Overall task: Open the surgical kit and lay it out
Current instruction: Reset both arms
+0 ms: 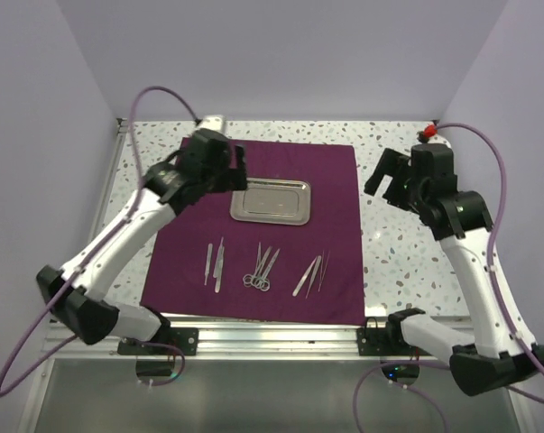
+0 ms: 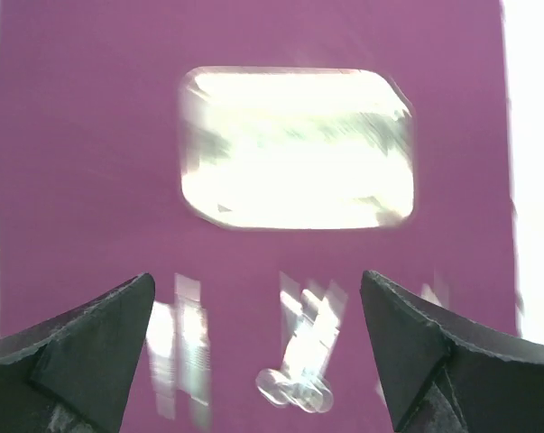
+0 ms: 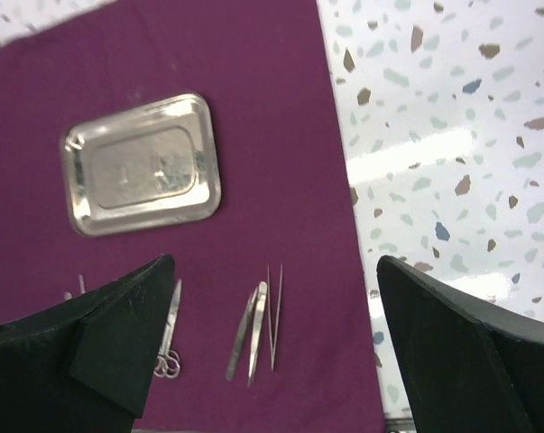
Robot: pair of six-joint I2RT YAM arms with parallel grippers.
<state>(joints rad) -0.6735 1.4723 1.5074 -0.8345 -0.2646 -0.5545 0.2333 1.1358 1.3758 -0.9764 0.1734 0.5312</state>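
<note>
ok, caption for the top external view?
Maroon cloth wrap spread flat on speckled table: empty rectangular steel tray, silver instruments in a row; left gripper and right gripper raised, jaws open.

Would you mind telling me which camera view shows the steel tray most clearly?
The right wrist view: the steel tray is whole and sharp. The top external view shows it whole but small; the left wrist view, only blurred glare.

- Top external view: above and behind the arm bases, looking steeply down on the whole white speckled counter (image 1: 398, 262), with the dark maroon cloth wrap (image 1: 335, 180) at centre.
- Left wrist view: close, blurred, facing down. The rectangular shiny steel tray (image 2: 297, 149) fills the upper centre, and the left gripper (image 2: 256, 278) frames the bottom.
- Right wrist view: farther back, with the tray at upper left, the counter at right and the right gripper (image 3: 276, 261) below.
- All three share the tray.
</note>
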